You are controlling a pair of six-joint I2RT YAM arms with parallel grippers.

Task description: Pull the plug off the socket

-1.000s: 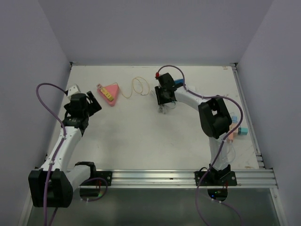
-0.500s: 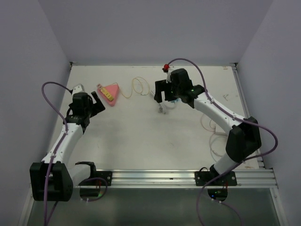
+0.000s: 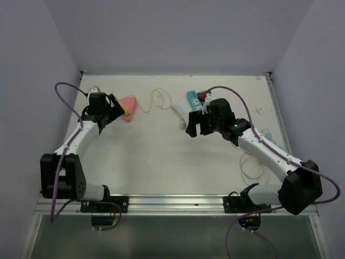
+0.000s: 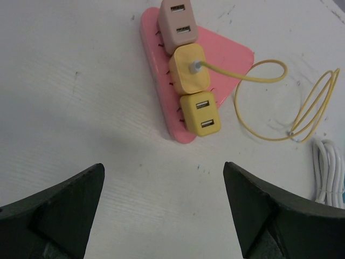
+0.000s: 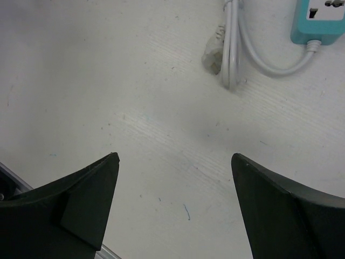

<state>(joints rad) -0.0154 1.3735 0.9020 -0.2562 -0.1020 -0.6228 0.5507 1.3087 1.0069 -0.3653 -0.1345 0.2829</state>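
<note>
Pink triangular plastic socket block (image 4: 232,54) lies flat on the white tabletop (image 3: 151,156), far-left area. Three cube USB charger plugs sit in a row along one edge of it, all seated:
- pinkish-beige charger plug (image 4: 177,24) at the far end
- yellow charger plug with a cord (image 4: 190,75) in the middle
- plain yellow charger plug (image 4: 200,113) nearest the camera

The thin yellow cord (image 4: 226,74) runs from the middle plug and loops loosely on the table beside the block.

Left gripper (image 4: 163,178) hovers just short of the block, released. Its fingers are spread wide with nothing between them and touch nothing. The row of plugs sits roughly centred ahead of the gap.

Step in hand, as I judge it: approach, pre-grasp. No plug is pulled yet (the task line does not say which of the three is meant).

Next move probably calls for advancing and lowering the left gripper so the fingers straddle one cube, then clenching on its sides and pulling straight away from the block. The block is light and unheld, so it may lift along with the plug. The neighbouring plugs sit tight together, leaving little finger room.

Right gripper (image 5: 175,162) is well apart, mid-table, also released and empty. It hangs above bare table near a coiled white cable (image 5: 232,48) that leads to a teal power strip (image 5: 323,19). It could come over to pin the block down.
</note>
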